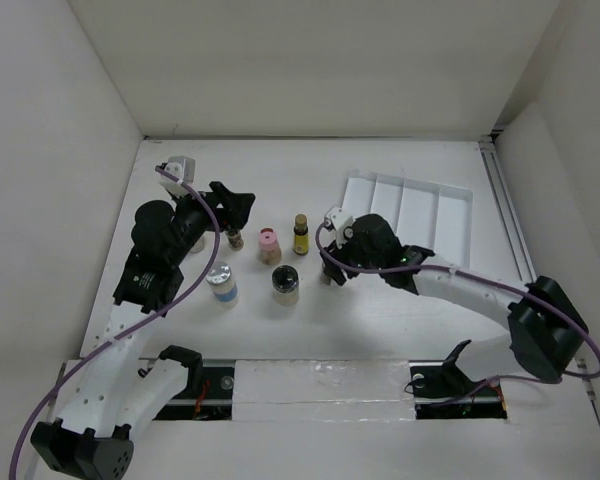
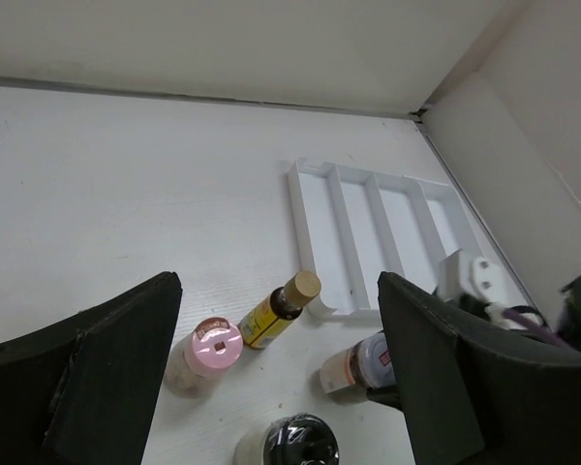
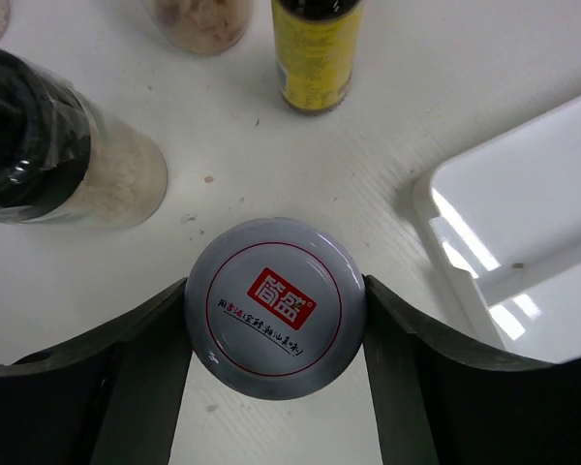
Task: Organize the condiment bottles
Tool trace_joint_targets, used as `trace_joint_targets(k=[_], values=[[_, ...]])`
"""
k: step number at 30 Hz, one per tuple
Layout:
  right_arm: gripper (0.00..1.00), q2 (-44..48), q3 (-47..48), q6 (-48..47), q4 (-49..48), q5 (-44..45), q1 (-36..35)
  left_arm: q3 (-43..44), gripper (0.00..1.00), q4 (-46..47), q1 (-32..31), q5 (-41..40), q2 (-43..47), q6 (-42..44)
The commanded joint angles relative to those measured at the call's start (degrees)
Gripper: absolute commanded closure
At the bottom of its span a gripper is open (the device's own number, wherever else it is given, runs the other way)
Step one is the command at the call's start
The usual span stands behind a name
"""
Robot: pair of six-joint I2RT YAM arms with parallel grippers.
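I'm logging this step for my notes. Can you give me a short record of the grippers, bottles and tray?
left gripper: open, holding nothing
right gripper: shut on grey-lidded jar
standing on table: pink-capped jar, yellow bottle, black-lidded jar, blue-labelled jar
white tray: no bottles in it

Right wrist view: body of the silver-lidded jar (image 3: 271, 308) hidden beneath its own lid. Cut off by the top edge: yellow bottle (image 3: 317, 48), cap out of frame, and jar of brownish powder (image 3: 198, 17). Cut off by the left edge: black-lidded jar (image 3: 48, 145). Top view: silver-lidded jar almost fully covered by the right gripper (image 1: 329, 277); labels too small to read. Left wrist view: black-lidded jar clipped by the bottom edge.
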State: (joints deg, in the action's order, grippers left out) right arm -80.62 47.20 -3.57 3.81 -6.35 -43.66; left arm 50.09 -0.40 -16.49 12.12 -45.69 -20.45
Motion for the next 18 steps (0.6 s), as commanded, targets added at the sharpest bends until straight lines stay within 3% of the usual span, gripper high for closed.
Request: trace_joint_targets(k=[1, 6, 11, 18], values=[[0.56, 9.7, 6.8, 0.2, -5.9, 4.7, -0.6, 0.4, 0.22, 2.4, 0.2, 1.2, -0.1, -0.1], [0.57, 5.6, 15.3, -0.8, -7.3, 9.9, 7.7, 0.4, 0.22, 3.0, 0.2, 2.5, -0.1, -0.6], [0.57, -8.0, 23.8, -0.8, -12.0, 10.5, 15.7, -0.2, 0.22, 3.5, 0.2, 3.2, 0.7, -0.6], [0.57, -21.1, 34.2, -0.3, -13.4, 3.6, 22.7, -0.2, 0.22, 2.9, 0.2, 2.1, 1.9, -0.6]])
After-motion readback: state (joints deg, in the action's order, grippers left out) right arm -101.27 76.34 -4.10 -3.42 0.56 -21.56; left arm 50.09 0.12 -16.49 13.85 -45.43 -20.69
